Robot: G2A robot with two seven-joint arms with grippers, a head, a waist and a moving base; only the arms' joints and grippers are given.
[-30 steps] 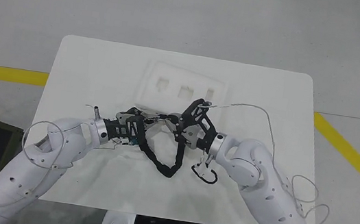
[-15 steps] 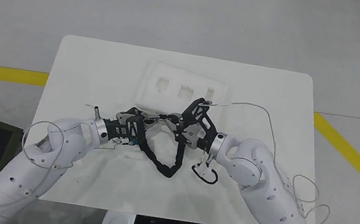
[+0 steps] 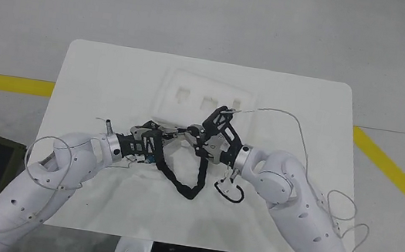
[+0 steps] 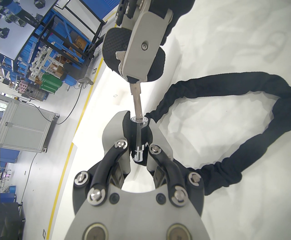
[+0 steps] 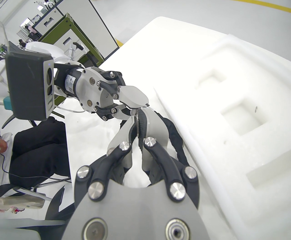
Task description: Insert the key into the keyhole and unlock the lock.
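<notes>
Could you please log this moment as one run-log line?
left gripper shut on lock cylinder; right gripper shut on key; key blade partly in keyhole

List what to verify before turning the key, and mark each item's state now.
1. Key gripped: ok. The right gripper has its fingers shut on the key's head.
2. Lock held: ok. The left gripper has its fingers shut around the metal cylinder.
3. Key tip at the keyhole: ok, the blade enters it.
4. Key pushed in fully: not ok, most of the blade shows outside.
5. Key in line with the lock: ok, roughly straight in the left wrist view.
6. Cable slack: ok, its loop lies loose on the table.
</notes>
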